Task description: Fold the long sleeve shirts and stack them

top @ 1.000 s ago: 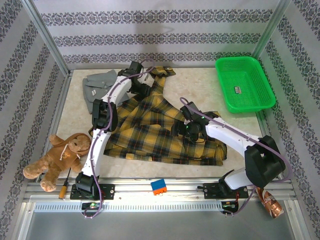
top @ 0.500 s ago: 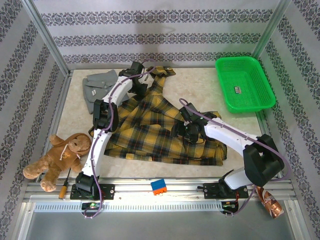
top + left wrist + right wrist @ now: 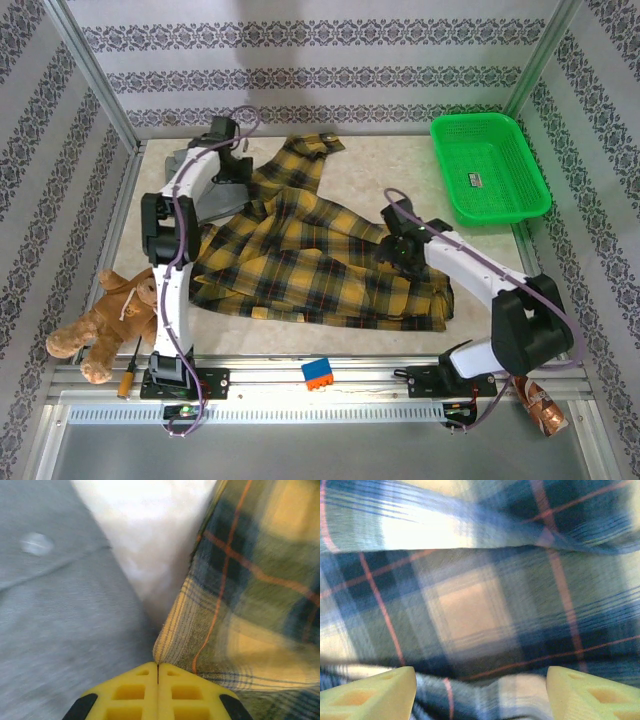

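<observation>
The yellow-and-black plaid shirt [image 3: 300, 250] lies spread and rumpled across the middle of the table, one sleeve reaching toward the back. The grey shirt [image 3: 183, 160] lies at the back left, partly under my left arm. My left gripper [image 3: 238, 172] is at the plaid's left edge beside the grey shirt. In the left wrist view its yellow fingers [image 3: 130, 690] are pressed together, shut on the plaid's hem [image 3: 175, 630], with grey cloth [image 3: 50, 610] to the left. My right gripper [image 3: 397, 246] hovers over the plaid's right part, open, with plaid cloth [image 3: 470, 610] under its spread fingers [image 3: 370, 692].
A green basket [image 3: 490, 165] stands at the back right. A brown plush toy [image 3: 110, 310] and a screwdriver [image 3: 128, 375] lie at the front left. A blue-and-orange block [image 3: 318, 372] sits on the front rail. Metal frame posts border the table.
My left gripper has shut on the plaid's edge and swung left toward the grey shirt, dragging the cloth with it. My right gripper has shifted a little to the right.
</observation>
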Available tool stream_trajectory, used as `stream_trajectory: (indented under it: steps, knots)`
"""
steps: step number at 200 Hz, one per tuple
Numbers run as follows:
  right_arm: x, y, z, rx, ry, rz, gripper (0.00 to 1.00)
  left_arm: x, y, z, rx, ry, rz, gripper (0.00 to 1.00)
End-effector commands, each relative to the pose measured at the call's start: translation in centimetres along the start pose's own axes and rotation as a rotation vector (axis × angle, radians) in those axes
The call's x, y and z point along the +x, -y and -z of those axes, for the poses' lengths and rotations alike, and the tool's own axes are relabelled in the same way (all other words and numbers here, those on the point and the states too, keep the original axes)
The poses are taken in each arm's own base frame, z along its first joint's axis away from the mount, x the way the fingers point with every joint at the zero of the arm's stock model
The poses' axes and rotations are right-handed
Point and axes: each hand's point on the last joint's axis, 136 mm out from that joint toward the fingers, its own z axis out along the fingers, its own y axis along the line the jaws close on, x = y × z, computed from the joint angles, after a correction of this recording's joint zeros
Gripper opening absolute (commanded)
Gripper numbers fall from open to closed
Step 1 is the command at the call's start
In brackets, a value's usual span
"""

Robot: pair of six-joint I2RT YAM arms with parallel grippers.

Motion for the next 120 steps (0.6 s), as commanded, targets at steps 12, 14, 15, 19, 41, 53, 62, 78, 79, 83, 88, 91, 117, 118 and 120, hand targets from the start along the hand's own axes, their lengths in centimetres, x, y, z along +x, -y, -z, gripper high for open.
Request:
stream_trajectory:
  steps: [12,14,15,19,41,53,62,78,79,83,88,91,117,118,120]
  knots:
    - [-4.0,2.6,2.2,0.070,0.091,0.138,0.70,-2.1,1.3,2.3,0.061,0.131,0.034,0.00]
    - [-4.1,2.7,2.3,0.074,0.089,0.147,0.70,-2.1,1.3,2.3,0.062,0.134,0.037,0.00]
    - [-4.1,2.8,2.3,0.078,0.089,0.151,0.70,-2.1,1.3,2.4,0.062,0.135,0.038,0.00]
    - [-4.3,3.2,2.5,0.090,0.085,0.159,0.70,-2.1,1.1,2.4,0.062,0.139,0.044,0.00]
    - [-5.0,4.6,2.3,0.100,0.062,0.223,0.69,-2.5,0.5,3.8,0.073,0.188,0.074,0.00]
    - [-5.3,4.7,2.0,0.087,0.054,0.241,0.68,-2.8,0.1,4.6,0.073,0.213,0.083,0.00]
    - [-5.5,4.8,1.6,0.066,0.042,0.218,0.68,-3.0,-0.3,5.3,0.066,0.230,0.092,0.00]
    - [-6.1,4.3,1.1,0.022,0.017,0.176,0.65,-3.5,-1.4,6.5,0.050,0.269,0.116,0.00]
    - [-6.1,4.2,1.1,0.019,0.017,0.175,0.65,-3.5,-1.4,6.5,0.049,0.270,0.118,0.00]
    - [-6.3,3.8,1.1,-0.003,0.019,0.175,0.64,-3.6,-1.7,6.8,0.044,0.281,0.125,0.00]
    - [-6.4,3.2,1.1,-0.031,0.021,0.175,0.63,-3.7,-2.2,7.1,0.036,0.290,0.137,0.00]
    - [-6.5,2.8,1.0,-0.047,0.022,0.172,0.63,-3.8,-2.5,7.4,0.033,0.299,0.145,0.00]
    - [-7.0,0.8,0.3,-0.121,0.010,0.164,0.61,-4.2,-4.1,8.5,0.021,0.337,0.189,0.00]
    - [-7.0,0.7,0.2,-0.123,0.009,0.163,0.61,-4.2,-4.1,8.5,0.021,0.337,0.190,0.00]
    - [-7.1,0.7,0.2,-0.125,0.009,0.162,0.61,-4.2,-4.3,8.5,0.020,0.337,0.193,0.00]
